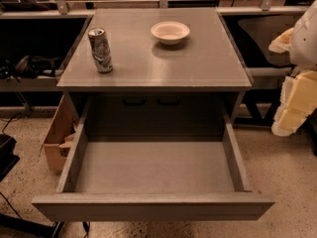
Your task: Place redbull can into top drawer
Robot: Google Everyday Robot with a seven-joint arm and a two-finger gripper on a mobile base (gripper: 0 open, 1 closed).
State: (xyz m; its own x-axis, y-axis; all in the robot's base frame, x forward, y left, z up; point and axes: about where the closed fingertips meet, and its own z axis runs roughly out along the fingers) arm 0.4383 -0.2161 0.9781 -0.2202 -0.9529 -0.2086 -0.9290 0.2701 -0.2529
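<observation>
The redbull can stands upright on the left side of the grey cabinet top, slim and silvery with dark print and a pull-tab top. The top drawer is pulled fully open below it, and its flat grey floor is bare. My gripper shows as pale cream parts at the right edge of the camera view. It is beside the cabinet, well to the right of the can and apart from it, and holds nothing that I can see.
A shallow white bowl sits on the cabinet top, at the back and right of centre. A cardboard box stands on the floor left of the drawer. Dark shelving and cables lie at the far left, and a railing runs behind.
</observation>
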